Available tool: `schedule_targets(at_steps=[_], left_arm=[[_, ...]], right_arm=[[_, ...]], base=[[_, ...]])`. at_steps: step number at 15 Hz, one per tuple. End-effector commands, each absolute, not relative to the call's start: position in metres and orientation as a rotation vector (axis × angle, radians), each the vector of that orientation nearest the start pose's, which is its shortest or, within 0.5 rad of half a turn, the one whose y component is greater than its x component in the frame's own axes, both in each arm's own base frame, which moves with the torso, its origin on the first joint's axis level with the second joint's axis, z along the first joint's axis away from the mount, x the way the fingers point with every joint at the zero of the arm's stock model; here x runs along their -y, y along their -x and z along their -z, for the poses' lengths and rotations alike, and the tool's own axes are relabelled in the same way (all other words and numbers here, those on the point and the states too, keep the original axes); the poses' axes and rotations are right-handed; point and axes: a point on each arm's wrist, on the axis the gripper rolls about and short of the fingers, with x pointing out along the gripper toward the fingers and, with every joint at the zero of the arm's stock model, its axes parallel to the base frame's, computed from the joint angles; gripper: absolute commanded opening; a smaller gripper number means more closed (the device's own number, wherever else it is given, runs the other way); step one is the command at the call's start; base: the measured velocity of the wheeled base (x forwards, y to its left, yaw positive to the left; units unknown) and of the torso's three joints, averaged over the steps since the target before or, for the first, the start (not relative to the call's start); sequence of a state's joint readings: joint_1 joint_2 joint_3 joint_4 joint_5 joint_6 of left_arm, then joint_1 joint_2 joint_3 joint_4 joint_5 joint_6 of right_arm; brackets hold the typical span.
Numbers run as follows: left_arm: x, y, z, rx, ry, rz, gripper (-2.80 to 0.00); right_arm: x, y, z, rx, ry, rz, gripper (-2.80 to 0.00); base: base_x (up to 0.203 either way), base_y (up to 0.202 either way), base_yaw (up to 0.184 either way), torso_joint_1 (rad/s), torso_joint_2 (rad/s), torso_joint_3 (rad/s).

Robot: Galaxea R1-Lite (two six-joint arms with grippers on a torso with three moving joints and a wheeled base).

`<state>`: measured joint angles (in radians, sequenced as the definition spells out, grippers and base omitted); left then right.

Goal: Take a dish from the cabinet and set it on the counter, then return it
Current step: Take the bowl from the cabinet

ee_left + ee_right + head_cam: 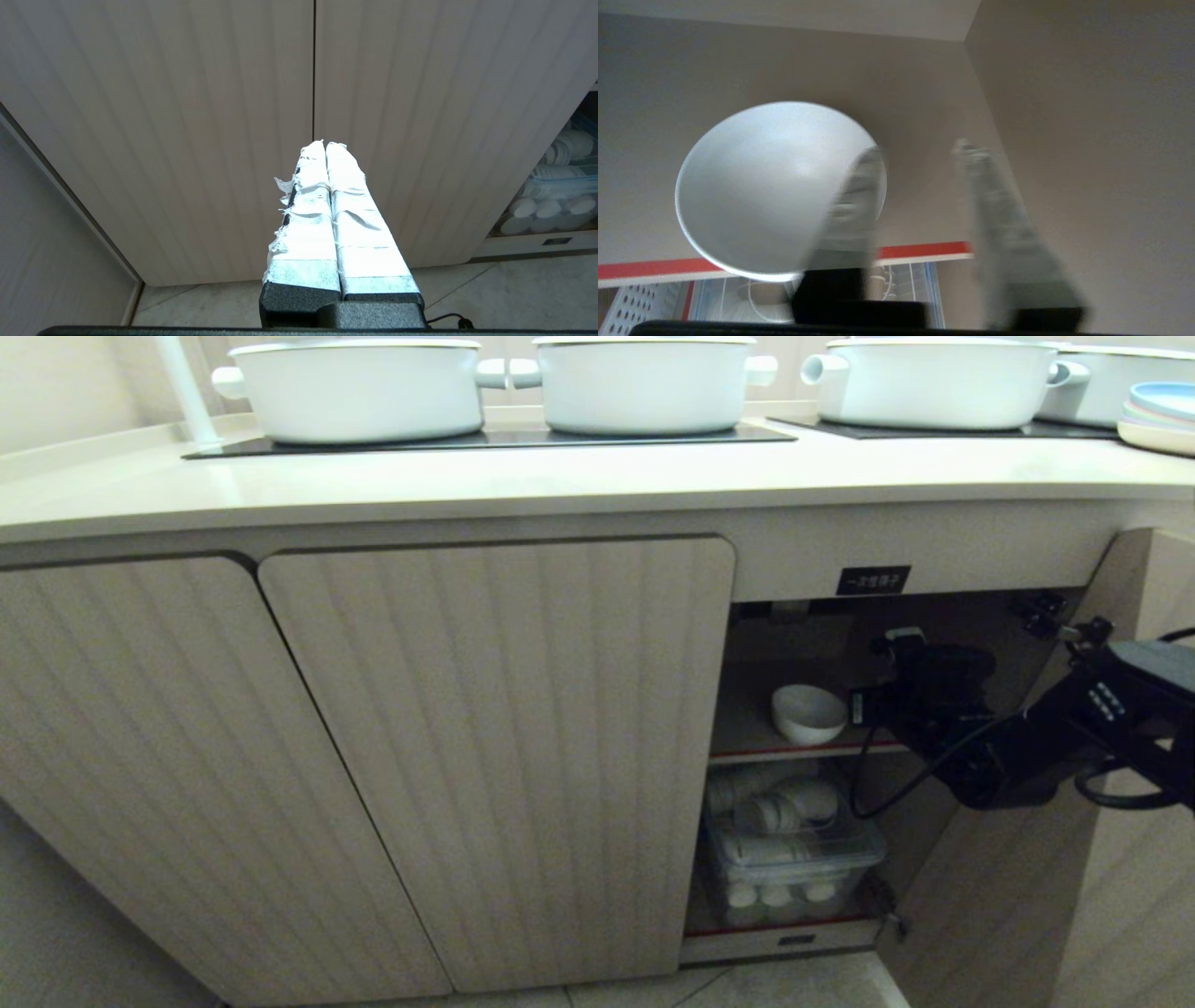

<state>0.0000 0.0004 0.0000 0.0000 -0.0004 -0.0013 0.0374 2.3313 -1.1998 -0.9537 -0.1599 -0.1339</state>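
**Bowl on the upper shelf, right gripper parted beside it**

Nearest to me, low down, the left gripper (325, 145) hangs in front of the closed fluted doors (495, 747), its taped fingers (303, 224) pressed flat together with nothing between them. There is free floor beneath it and the doors stand well apart from its tips.

Further in, the right arm reaches from the right through the open end of the cabinet (1027, 896), past the swung-out door. The right gripper (920, 149) sits inside the upper compartment, its fingers (999, 224) spread with a clear gap between them. One finger lies across the rim of the dish (770, 186); the other stands off to the side, away from it. I cannot tell whether the near finger actually touches the bowl.

The dish (808, 713) rests upright on the upper shelf, close behind the shelf's red-edged lip (794, 751), with bare shelf to its left and the back wall behind. Below, a clear plastic box (794, 859) of white cups fills the lower compartment almost to the shelf above.

A black label (873, 581) sits over the opening. Above, the counter (597, 476) overhangs the doors, and at the back white pots (359, 387) stand on black cooktop panels, with pastel plates (1162, 415) at the far right edge.
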Motion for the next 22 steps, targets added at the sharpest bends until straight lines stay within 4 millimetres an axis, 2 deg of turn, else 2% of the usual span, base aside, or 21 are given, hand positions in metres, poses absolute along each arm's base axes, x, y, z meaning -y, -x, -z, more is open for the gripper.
schedule_targets(at_steps=[1,17,22], left_arm=[[0.0,0.0228,-0.0755,0.0,0.002,0.0,-2.8],[0.0,0.0228,-0.0755,0.0,0.002,0.0,-2.8],[0.0,0.0228,-0.0755,0.0,0.001,-0.001,-2.8]], right_arm=[[-0.014,-0.4499,-0.0739,-0.177,0.155,0.11,0.0],[-0.013,-0.4504,-0.0783,-0.147,0.148,0.113,0.0],[-0.0105,-0.4575,-0.0797,-0.132,0.143,0.119,0.0]], base=[[0.0,0.0,0.0,0.0,0.0,0.0],[0.0,0.0,0.0,0.0,0.0,0.0],[0.0,0.0,0.0,0.0,0.0,0.0]])
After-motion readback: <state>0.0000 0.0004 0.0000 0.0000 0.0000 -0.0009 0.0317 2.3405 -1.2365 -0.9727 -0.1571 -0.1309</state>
